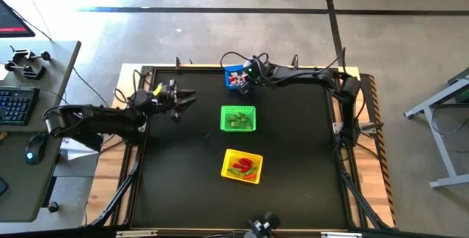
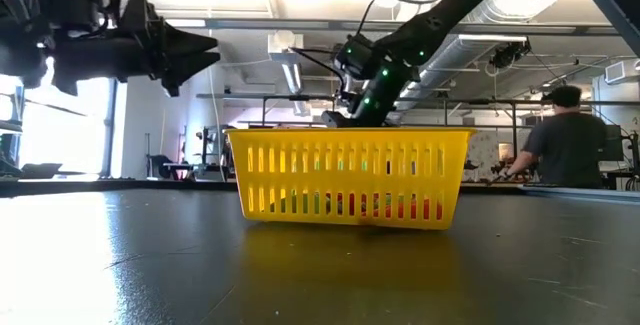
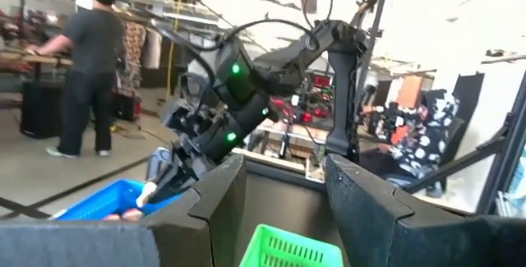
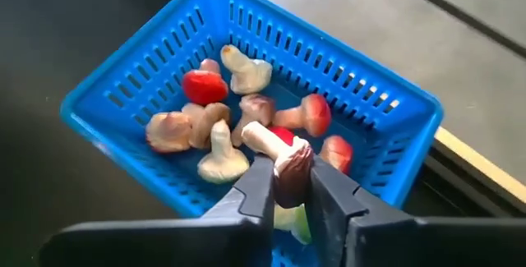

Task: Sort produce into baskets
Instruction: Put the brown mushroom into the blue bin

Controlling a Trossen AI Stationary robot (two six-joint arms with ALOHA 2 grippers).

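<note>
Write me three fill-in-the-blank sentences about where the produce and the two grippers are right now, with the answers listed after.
1. The right gripper holds a mushroom above the ____ basket.
2. The red chillies lie in the ____ basket.
3. The left gripper hangs with its fingers ____, holding nothing.
4. On the table, the green basket sits between the blue one and the ____ one.

Missing words: blue; yellow; open; yellow

Concrete floor (image 1: 220, 36) with dark tape lines (image 1: 205, 9). Grey desk (image 1: 40, 132) beside the rig held a keyboard (image 1: 15, 106) and mouse (image 1: 33, 150). Ducts and strip lights (image 2: 290, 70) ran overhead. Bright window (image 2: 60, 130) glared; a person (image 2: 565, 140) stood at a far bench.
</note>
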